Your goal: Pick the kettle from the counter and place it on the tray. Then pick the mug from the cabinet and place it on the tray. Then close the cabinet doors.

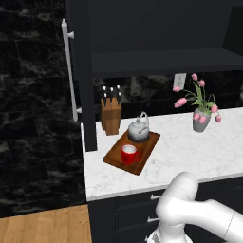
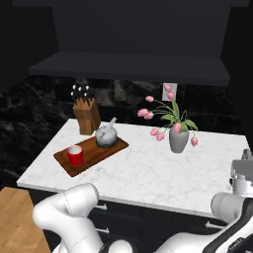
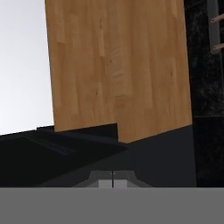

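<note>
marble counter (image 1: pixel 190 147): kettle (image 1: pixel 138 130), mug (image 1: pixel 128 154) on tray (image 1: pixel 147 147); claw (image 3: pixel 112 183) pressed together, holding nothing.

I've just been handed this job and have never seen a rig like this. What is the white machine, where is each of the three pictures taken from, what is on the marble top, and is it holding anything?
The white shape is a robot arm on a driving base. Two pictures come from cameras on that base, left and right, looking over the white marble counter. The third looks along the gripper, whose jaws are shut on nothing.

On the counter lies a reddish-brown wooden tray carrying a squat grey metal kettle and a small red mug. Beside it stand a wooden knife block and a grey vase of pink flowers. Above, the dark cabinet's left door stands open.
</note>
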Robot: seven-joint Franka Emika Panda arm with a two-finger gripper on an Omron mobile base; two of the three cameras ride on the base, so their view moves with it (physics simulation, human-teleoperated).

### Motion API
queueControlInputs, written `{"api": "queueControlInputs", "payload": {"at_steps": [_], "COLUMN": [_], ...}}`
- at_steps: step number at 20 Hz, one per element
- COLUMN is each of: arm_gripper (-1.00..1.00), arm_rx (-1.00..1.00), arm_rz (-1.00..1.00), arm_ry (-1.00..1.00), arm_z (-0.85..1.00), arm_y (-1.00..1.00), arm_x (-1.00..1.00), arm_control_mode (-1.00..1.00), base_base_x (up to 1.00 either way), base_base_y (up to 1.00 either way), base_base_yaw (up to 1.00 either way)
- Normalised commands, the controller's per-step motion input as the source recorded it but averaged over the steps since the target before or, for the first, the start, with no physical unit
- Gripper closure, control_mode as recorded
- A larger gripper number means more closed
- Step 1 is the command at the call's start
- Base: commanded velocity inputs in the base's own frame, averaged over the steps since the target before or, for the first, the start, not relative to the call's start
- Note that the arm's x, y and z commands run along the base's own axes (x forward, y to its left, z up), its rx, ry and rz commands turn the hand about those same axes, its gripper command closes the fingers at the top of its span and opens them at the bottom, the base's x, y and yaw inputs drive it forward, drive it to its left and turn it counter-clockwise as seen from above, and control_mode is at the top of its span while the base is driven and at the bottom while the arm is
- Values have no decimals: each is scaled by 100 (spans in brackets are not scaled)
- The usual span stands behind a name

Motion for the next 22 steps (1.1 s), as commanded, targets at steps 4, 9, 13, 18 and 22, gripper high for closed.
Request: {"api": "queueControlInputs", "payload": {"at_steps": [4, 9, 13, 18, 22], "arm_gripper": [100, 100, 100, 100, 100], "arm_rx": [4, 2, 2, 2, 0], "arm_rz": [-4, -2, 0, 0, 0], "arm_ry": [0, 0, 0, -8, -13], "arm_z": [0, 0, 0, 10, 60], "arm_y": [-33, -27, -8, -5, 0], "arm_x": [0, 0, 0, 0, -1], "arm_control_mode": [-100, -100, -100, -100, -100], "base_base_x": [0, 0, 0, 0, 0], "base_base_y": [0, 0, 0, 0, 0], "base_base_yaw": [0, 0, 0, 0, 0]}}
